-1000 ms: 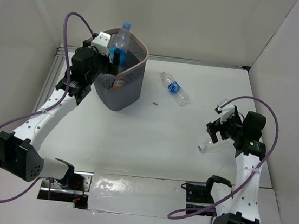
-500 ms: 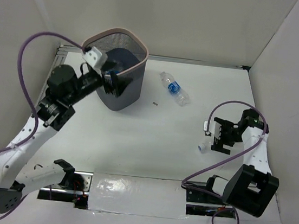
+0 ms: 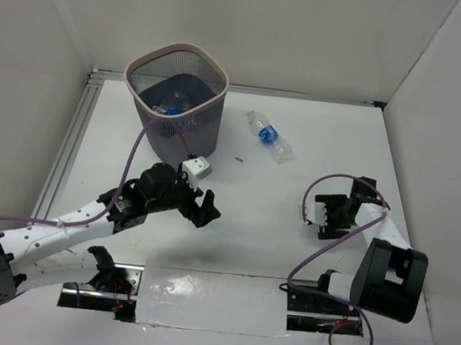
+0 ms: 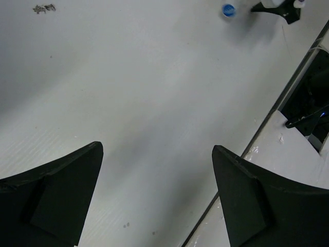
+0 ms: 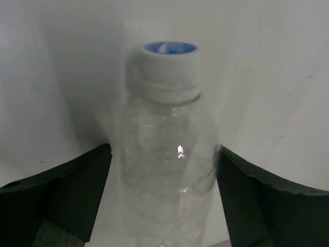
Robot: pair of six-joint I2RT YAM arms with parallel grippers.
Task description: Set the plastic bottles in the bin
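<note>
Bottle point(image 5: 164, 154): clear, white cap, blue top

Top view: bright, flat, diffuse overhead light. White matte tabletop point(image 3: 301, 147) close to clipping, shadows faint and soft-edged. Glare patch on glossy clear film strip point(image 3: 206, 300) at 6 o'clock. Left wrist: sharp, broad grey shadow through centre, black left gripper fingers point(image 4: 51, 200) crushed to near-silhouette. Right wrist: dimmer, hazy. Clear blue-capped plastic bottle point(image 5: 167, 149) in soft focus, tiny glint at centre. Black right gripper fingers point(image 5: 56, 195) blurred.
</note>
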